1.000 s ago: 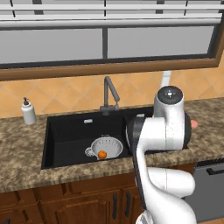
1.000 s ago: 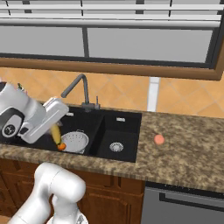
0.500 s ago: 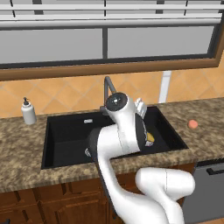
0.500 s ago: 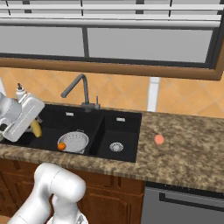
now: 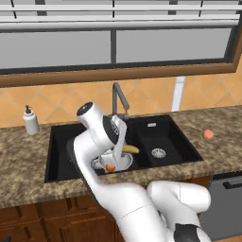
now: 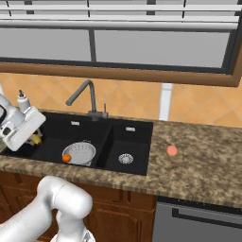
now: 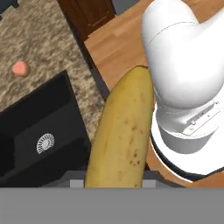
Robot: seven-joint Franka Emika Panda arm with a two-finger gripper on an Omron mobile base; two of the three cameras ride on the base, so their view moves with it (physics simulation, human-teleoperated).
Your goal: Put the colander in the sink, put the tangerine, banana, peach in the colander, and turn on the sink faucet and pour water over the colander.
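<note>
hand (image 5: pixel 124 148) pinching banana (image 5: pixel 131 149) over sink (image 5: pixel 61 142). tangerine (image 5: pixel 110 168) in colander (image 5: pixel 120 162), left basin. peach (image 5: pixel 208 134) on surface (image 5: pixel 222 142) at right. no readable labels.

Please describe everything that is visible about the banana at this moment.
The long yellow banana has smooth skin with small brown specks and a rounded tip. It is held by the robot's gripper, which is shut on it near one end, so it sticks out sideways over the black rectangular sink, well clear of the round white perforated colander. It is not yet inside the colander. It does not touch the colander's rim.
</note>
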